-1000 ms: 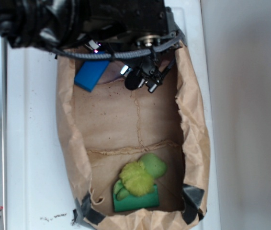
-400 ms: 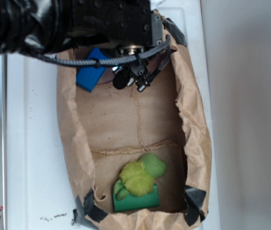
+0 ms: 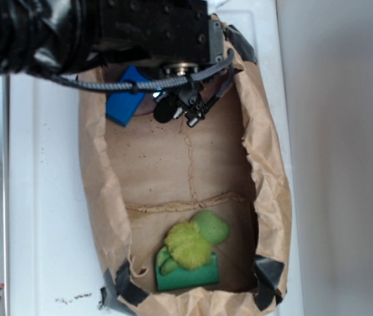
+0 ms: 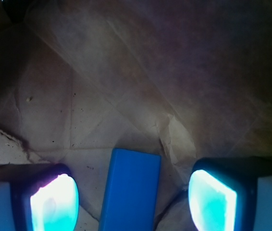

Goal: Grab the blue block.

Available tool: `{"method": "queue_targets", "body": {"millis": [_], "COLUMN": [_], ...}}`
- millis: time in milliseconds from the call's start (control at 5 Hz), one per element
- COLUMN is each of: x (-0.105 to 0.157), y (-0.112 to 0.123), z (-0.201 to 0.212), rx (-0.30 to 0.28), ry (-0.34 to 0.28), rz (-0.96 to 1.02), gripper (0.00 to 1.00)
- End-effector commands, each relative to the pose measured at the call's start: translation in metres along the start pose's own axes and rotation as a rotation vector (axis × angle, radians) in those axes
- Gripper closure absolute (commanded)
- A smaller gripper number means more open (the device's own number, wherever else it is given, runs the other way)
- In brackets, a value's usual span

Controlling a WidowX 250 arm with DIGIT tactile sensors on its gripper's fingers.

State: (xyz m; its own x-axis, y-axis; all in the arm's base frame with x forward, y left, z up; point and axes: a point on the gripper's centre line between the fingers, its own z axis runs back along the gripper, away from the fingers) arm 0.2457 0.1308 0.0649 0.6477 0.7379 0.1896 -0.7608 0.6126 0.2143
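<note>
Since the jaws stand wide apart with the blue block (image 4: 129, 190) lined up between them in the wrist view, we judge the step in hand to be the last descent before closing. To do it well, we should come straight down, keep the block's long axis running between the two pads (image 4: 54, 202), and close only once both pads sit level with its side faces, so that we pinch the narrow width rather than clip a top edge. The faces look smooth, so a grip low and square on the sides should hold better than one near a corner.

In the wrist view the block lies on the creased brown paper, nearer the left pad than the right one, touching neither; a small shift toward the right pad's side would centre it.

In the exterior view the block (image 3: 124, 105) sits at the top left end of the paper bag (image 3: 269, 184) on the white counter (image 3: 41, 197), partly hidden under the arm. The green block (image 3: 186, 276) with its plush (image 3: 188, 245) lies at the far end, well apart.
</note>
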Motion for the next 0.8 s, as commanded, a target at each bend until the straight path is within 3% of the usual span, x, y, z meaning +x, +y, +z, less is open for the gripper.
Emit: {"method": "queue_targets", "body": {"millis": [0, 200, 400, 600], "x": [0.011, 0.004, -0.005, -0.013], "y": [0.023, 0.03, 0.032, 0.03], "z": [-0.009, -0.016, -0.026, -0.029], "rx": [-0.016, -0.087, -0.086, -0.088], "ry": [0.143, 0.17, 0.143, 0.182], "rz": [-0.028, -0.081, -0.136, -0.161], "gripper": [0.0, 0.0, 0.0, 0.0]}}
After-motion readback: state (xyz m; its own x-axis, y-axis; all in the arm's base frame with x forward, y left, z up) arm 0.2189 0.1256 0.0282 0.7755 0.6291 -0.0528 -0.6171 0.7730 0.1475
